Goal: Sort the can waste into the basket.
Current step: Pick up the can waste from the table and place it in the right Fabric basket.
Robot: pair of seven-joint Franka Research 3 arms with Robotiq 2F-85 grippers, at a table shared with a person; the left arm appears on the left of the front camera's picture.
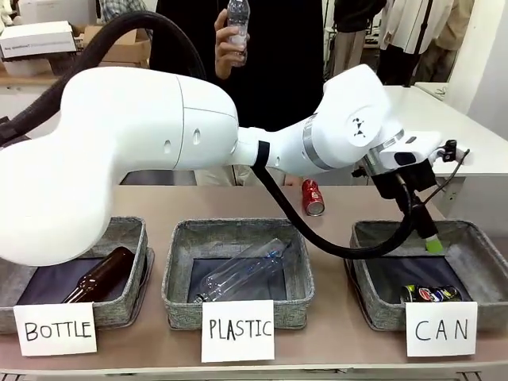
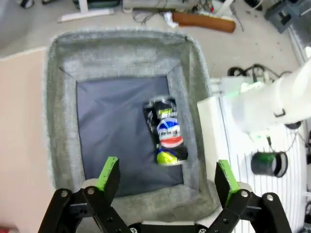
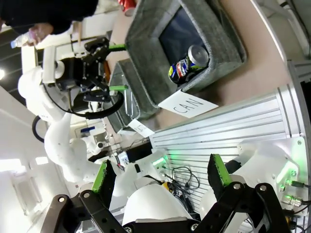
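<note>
Your left tool [image 2: 167,167] hangs open over the basket [image 2: 60,97]; moving low toward 10 o'clock may snag its rim.

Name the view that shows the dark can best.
Left wrist view: it looks straight down on the dark can, lying whole on the basket lining. The front view catches a sliver over the basket wall; the right wrist view shows it fairly large, in the basket's corner.

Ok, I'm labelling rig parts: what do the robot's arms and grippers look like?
The left arm is glossy white with rounded joints and a thick black cable looping under it. The left gripper and right gripper are black linkage frames, each with two fingers tipped in green pads.
</note>
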